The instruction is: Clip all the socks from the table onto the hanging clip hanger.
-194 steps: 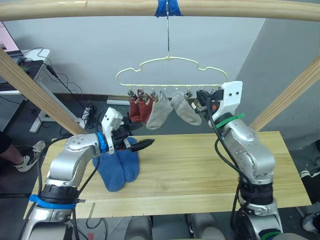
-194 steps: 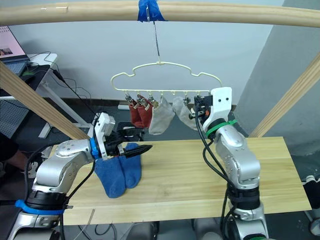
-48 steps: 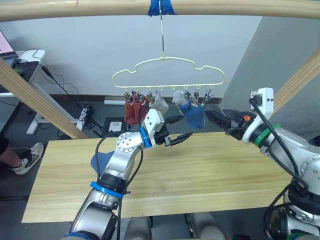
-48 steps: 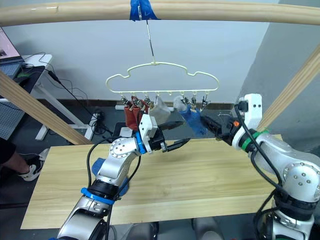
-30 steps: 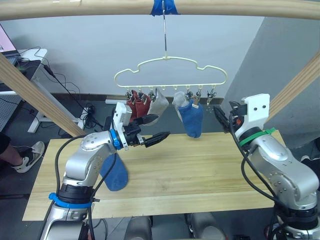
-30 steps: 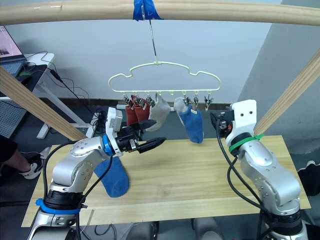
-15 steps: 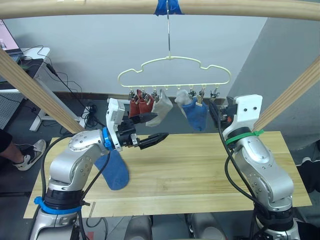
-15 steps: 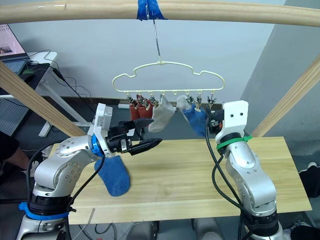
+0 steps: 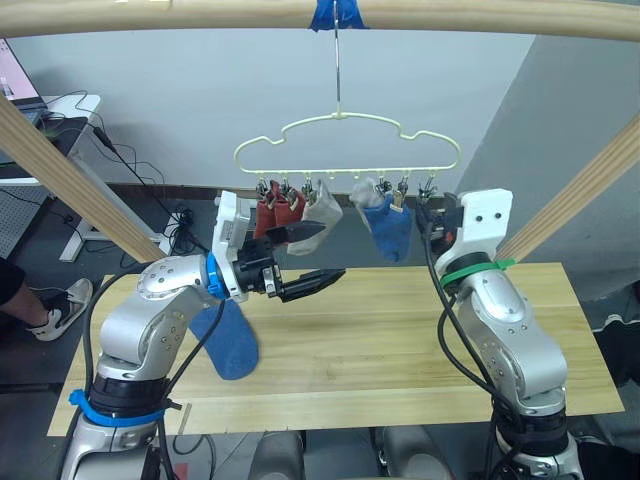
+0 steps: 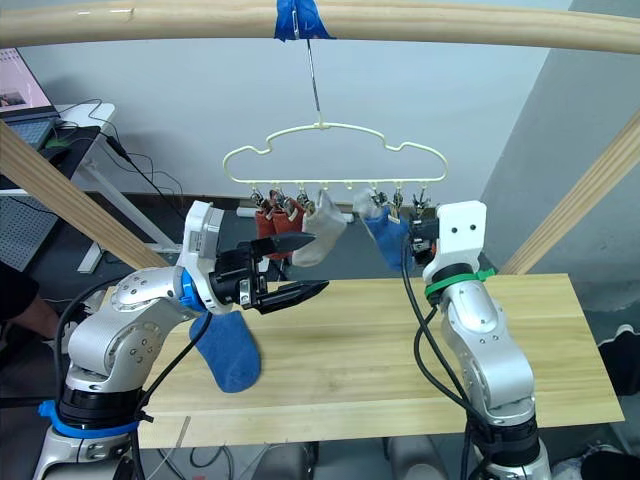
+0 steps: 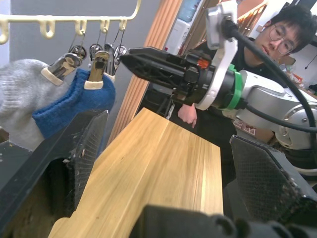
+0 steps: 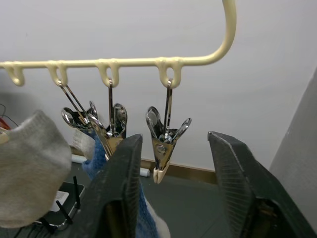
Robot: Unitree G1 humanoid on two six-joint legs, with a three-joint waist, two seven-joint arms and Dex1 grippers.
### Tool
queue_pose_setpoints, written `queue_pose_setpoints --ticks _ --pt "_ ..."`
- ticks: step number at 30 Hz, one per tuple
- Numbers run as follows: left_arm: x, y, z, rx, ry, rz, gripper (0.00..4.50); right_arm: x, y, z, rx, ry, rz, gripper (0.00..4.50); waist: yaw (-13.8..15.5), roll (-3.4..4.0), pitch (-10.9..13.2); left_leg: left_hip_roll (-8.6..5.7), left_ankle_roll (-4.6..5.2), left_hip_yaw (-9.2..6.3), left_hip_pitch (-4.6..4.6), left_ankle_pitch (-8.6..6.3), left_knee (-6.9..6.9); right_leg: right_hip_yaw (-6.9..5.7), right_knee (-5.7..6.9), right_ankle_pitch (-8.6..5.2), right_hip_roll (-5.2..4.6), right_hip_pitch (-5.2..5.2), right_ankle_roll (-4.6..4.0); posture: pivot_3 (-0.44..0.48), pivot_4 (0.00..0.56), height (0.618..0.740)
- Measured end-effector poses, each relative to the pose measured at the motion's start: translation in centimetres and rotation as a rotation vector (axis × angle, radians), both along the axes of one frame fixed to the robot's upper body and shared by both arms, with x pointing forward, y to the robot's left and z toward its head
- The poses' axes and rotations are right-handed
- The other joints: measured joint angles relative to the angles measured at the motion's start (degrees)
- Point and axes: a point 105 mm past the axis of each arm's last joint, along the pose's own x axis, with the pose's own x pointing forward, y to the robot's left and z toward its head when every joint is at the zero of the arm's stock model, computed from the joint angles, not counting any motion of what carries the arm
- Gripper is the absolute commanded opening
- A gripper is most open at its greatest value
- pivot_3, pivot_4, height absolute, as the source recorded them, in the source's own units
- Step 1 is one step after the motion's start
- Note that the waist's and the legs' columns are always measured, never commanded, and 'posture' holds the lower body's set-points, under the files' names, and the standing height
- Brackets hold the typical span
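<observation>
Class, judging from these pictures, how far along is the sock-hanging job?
Done: five socks hang from the hanger: two red, two grey, one blue. In hand: nothing; the left claw and right claw are open, the right facing an empty clip. Left: one blue sock on the table.

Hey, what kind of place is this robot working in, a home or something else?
Most likely a robotics lab or test room, not a home. The clip hanger hangs from a taped wooden rail over a bare plank table, with loose cables on the floor and a desk with a screen behind.
</observation>
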Motion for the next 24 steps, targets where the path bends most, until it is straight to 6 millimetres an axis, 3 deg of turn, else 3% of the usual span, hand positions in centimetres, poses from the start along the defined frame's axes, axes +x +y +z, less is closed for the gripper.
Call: queue_pose_setpoints --ticks 24 --pt "0.2 -0.1 -0.2 0.027 -0.022 0.013 4.50 1.0 1.1 -0.1 0.053 0.002 0.000 2.31 0.0 0.01 0.0 0.00 0.01 0.00 0.00 0.00 0.01 0.00 0.04 0.00 0.00 -0.01 0.00 -0.048 0.251 0.740"
